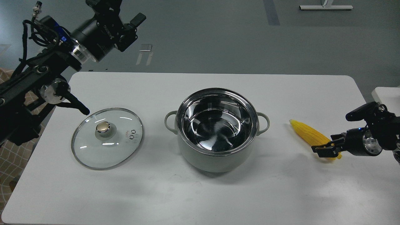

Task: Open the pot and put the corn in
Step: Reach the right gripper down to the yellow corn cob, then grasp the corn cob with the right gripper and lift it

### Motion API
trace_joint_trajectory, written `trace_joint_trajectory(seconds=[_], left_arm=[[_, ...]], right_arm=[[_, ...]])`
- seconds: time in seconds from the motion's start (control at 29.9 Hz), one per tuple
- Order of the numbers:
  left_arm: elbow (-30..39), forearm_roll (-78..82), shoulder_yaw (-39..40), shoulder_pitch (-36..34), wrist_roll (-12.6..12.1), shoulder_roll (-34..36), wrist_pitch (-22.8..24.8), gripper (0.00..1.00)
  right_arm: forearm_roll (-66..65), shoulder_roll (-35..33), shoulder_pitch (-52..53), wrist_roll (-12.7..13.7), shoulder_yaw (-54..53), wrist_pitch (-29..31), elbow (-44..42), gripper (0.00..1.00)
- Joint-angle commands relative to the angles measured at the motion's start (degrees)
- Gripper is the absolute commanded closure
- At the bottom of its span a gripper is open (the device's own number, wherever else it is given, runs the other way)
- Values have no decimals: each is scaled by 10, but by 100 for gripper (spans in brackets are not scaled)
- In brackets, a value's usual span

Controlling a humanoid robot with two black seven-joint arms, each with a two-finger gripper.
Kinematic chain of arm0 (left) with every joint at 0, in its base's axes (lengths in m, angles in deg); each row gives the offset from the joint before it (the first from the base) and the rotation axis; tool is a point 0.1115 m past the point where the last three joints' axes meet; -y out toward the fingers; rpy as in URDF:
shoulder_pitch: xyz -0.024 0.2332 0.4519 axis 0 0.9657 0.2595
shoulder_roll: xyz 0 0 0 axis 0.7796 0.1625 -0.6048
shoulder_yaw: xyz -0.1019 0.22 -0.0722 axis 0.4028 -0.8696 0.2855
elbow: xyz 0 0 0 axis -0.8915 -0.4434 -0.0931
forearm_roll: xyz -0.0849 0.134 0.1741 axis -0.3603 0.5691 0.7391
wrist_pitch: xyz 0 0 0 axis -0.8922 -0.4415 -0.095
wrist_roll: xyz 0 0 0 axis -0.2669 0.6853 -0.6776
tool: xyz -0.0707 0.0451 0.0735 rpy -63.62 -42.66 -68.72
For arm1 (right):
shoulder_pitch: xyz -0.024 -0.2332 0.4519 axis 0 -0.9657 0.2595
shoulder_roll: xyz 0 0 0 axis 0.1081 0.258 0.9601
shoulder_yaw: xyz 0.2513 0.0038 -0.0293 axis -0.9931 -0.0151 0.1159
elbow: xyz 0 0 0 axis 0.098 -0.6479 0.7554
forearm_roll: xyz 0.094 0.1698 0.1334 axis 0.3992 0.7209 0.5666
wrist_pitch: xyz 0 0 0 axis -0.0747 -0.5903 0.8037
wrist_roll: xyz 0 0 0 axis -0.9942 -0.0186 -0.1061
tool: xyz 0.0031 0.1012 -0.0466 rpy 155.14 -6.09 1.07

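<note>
The pale grey-green pot (215, 162) stands open in the middle of the table, its shiny steel inside empty. Its glass lid (93, 153) with a metal knob lies flat on the table to the left. The yellow corn (307, 132) lies on the table right of the pot, pointed end toward the pot. My right gripper (329, 143) is low at the corn's thick end, one finger on each side of it, jaws apart. My left gripper (131, 25) is open and empty, high above the table's far left corner.
The white table (200, 193) has rounded corners and bare surface in front of the pot. My left arm's elbow and cables hang over the table's left edge near the lid. A second white surface (387, 92) shows at the far right.
</note>
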Motion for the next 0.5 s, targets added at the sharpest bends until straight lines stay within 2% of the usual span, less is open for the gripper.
trace_joint_trajectory(seconds=[0.0,0.07,0.1,0.17,0.27,0.3,0.37,0.47], left_arm=[[0,0,-1,0,0,0,0,9],[0,0,-1,0,0,0,0,10],[0,0,-2,0,0,0,0,10],[0,0,-3,1,0,-1,0,10],[0,1,-3,5,1,-1,0,10],[0,0,-3,5,0,-1,0,10],[0,0,-3,6,1,-1,0,10],[0,0,-3,6,1,-1,0,10]], right_arm=[[-1,5,-1,0,1,0,-4,33],[-1,5,-2,0,0,0,-4,43],[-1,5,-2,0,1,0,-5,54],[-1,5,-3,0,1,0,-4,68],[-1,5,-2,0,2,0,-2,82],[-1,5,0,0,6,0,-2,91],[0,3,1,0,10,0,3,95],[4,-5,5,0,6,0,36,95]])
